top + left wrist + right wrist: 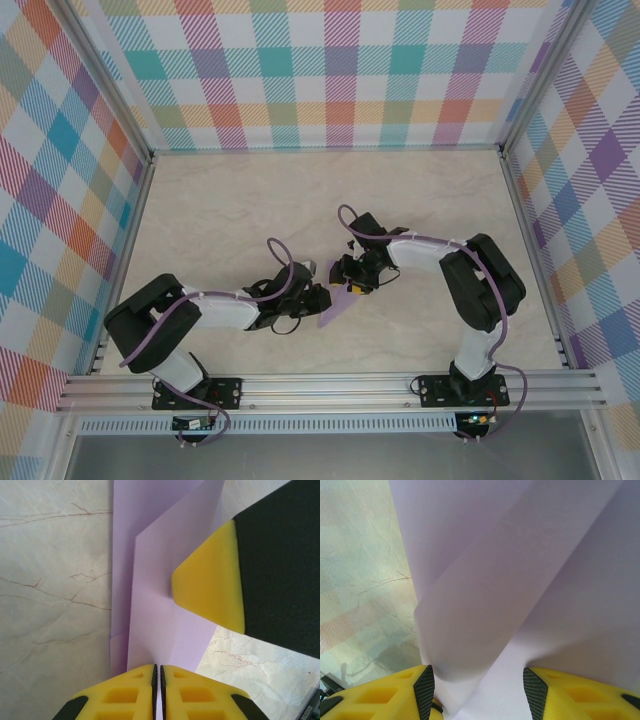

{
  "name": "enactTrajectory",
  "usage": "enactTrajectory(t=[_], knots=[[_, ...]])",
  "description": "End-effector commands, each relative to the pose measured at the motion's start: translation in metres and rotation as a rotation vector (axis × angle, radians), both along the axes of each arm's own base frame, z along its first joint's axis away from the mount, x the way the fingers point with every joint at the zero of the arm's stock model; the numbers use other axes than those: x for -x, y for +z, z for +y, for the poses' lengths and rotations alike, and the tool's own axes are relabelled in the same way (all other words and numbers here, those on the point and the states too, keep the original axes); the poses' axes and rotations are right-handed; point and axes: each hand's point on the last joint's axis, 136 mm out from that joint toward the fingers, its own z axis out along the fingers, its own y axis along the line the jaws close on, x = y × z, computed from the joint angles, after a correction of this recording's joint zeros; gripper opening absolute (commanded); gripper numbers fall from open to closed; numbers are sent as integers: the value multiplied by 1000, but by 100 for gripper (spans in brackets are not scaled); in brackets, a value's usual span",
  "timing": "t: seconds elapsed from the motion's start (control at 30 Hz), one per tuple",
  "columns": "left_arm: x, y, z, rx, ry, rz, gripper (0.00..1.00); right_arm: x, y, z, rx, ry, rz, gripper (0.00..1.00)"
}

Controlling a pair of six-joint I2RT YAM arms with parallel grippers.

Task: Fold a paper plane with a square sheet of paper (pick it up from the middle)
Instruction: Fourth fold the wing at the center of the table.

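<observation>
A: Whereabouts of the sheet of paper [160, 565]?

B: Lying on the desk [50, 580], straight ahead of the left gripper [156, 692] and reaching in between its tips. Also running up between the fingers of the right gripper [479, 692].

A: Grip on the left?

B: Closed down to a hairline slit, apparently pinching the near edge of the sheet. Hard to judge how firmly.

A: And on the right?

B: Standing about half open, astride a bulging hump of paper, not clamped on it as far as can be seen. One of its fingers [210, 585] pressing tip-down on the top layer, ahead and to the right of the left gripper.

A: Progress on the folding?

B: Nearly done, at a guess. Already folded over on itself: an upper layer lying across a lower one, with a slanted edge on the side far from the left gripper. A pointed nose, a narrow dart shape, a wing now being folded.

A: Left to do, then?

B: Probably flattening this fold first, then the remaining wing folds. Little to go.
</observation>
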Motion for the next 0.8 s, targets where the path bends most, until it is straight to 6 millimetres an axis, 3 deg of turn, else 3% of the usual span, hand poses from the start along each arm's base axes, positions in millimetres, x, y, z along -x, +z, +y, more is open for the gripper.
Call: enactTrajectory(t=[0.0,0.5,0.77], knots=[[-7,-3,2,-22,25,10,12,20,-45,-42,232,-2,79,54],[-6,-10,9,-57,37,23,10,21,-47,-43,259,-11,94,45],[-10,11,6,-4,40,-12,15,23,-55,-48,303,-27,128,42]])
